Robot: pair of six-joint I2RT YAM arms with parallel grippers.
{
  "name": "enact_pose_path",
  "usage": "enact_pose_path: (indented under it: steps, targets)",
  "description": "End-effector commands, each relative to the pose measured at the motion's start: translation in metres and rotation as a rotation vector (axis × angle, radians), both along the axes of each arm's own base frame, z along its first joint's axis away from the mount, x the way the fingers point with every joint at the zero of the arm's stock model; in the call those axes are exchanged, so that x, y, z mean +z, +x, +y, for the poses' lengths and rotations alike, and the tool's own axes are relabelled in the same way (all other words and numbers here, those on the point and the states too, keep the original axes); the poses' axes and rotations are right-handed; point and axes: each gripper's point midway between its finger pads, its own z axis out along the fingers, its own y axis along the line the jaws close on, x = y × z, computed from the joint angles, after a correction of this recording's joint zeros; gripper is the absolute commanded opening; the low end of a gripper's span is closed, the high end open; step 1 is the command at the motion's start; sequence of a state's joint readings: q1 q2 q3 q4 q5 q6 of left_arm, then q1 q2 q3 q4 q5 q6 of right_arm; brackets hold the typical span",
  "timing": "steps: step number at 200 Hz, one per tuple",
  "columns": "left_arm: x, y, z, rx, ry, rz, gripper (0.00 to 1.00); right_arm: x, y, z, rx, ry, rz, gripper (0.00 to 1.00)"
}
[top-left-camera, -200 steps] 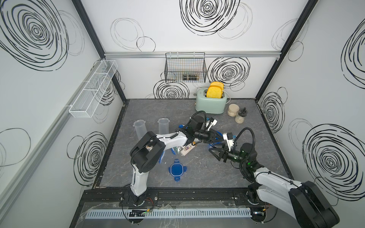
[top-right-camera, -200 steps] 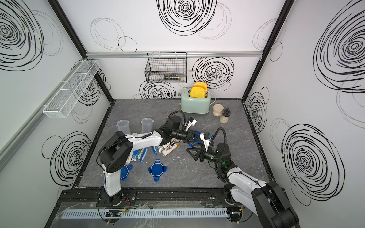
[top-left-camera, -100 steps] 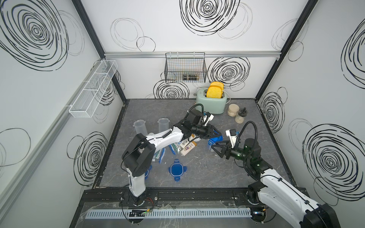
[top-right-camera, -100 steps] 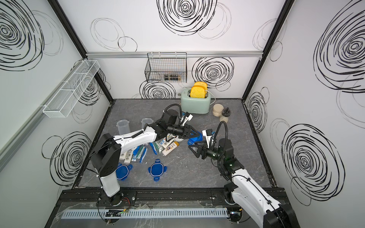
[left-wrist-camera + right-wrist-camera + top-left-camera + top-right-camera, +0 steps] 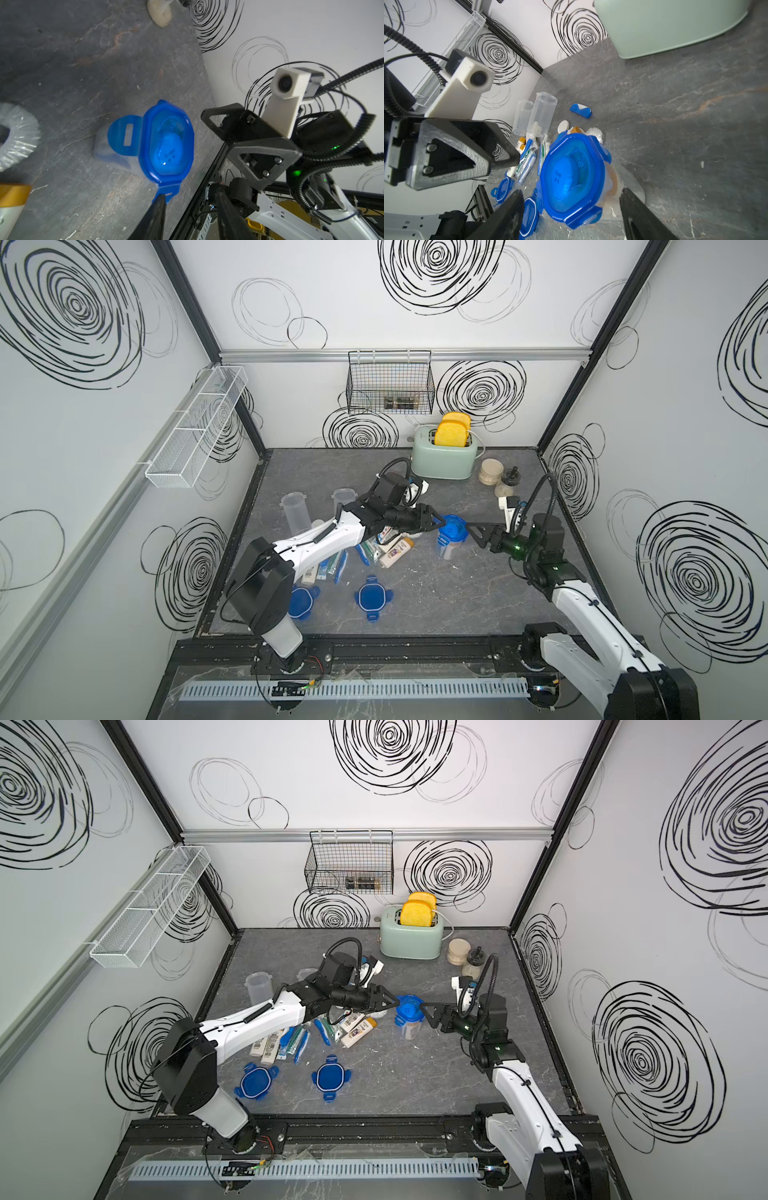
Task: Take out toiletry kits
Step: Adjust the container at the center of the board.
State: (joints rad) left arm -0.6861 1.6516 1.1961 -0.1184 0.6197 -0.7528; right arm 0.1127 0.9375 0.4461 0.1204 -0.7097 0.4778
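The left gripper (image 5: 437, 523) is hovering with its fingers (image 5: 154, 216) apart, one tip right at a clip tab of the closed clear container (image 5: 448, 546). The right gripper (image 5: 471, 528) is facing it, fingers (image 5: 510, 209) spread wide to either side of the blue lid (image 5: 571, 176), clamping nothing. The toiletry kits (image 5: 395, 551) are lying loose behind and below the left fingers: cream bottles (image 5: 357, 1032) and wrapped blue toothbrushes (image 5: 527, 164). Barcodes are showing on the bottle labels, but their print and the lid's embossing are too small to read.
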Motion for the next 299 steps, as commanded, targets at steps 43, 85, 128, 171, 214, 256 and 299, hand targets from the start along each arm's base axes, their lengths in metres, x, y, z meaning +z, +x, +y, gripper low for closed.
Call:
enact_pose_path:
  steps: [43, 85, 128, 171, 214, 256, 299]
  targets:
    - [-0.010, 0.019, -0.003, 0.018, -0.027, -0.008, 0.44, 0.009, -0.017, 0.024, 0.172, 0.085, -0.025, 0.70]
    - [-0.014, 0.024, -0.015, -0.004, -0.062, 0.027, 0.43, 0.007, -0.032, 0.029, 0.200, 0.119, -0.009, 0.69]
    - [-0.017, 0.028, -0.020, -0.012, -0.065, 0.032, 0.43, 0.000, -0.046, 0.036, 0.245, 0.127, 0.023, 0.69]
    - [-0.017, 0.026, -0.028, -0.036, -0.058, 0.030, 0.43, 0.003, -0.059, 0.045, 0.296, 0.158, 0.014, 0.70]
    - [-0.018, 0.027, -0.025, -0.036, -0.025, 0.007, 0.44, -0.006, -0.067, 0.052, 0.339, 0.163, 0.050, 0.71]
    - [-0.019, 0.046, 0.006, 0.058, 0.048, -0.020, 0.46, -0.010, -0.070, 0.052, 0.346, 0.158, 0.061, 0.73]
    - [0.008, 0.044, 0.014, 0.065, 0.017, -0.071, 0.45, -0.010, -0.070, 0.050, 0.334, 0.152, 0.079, 0.77]
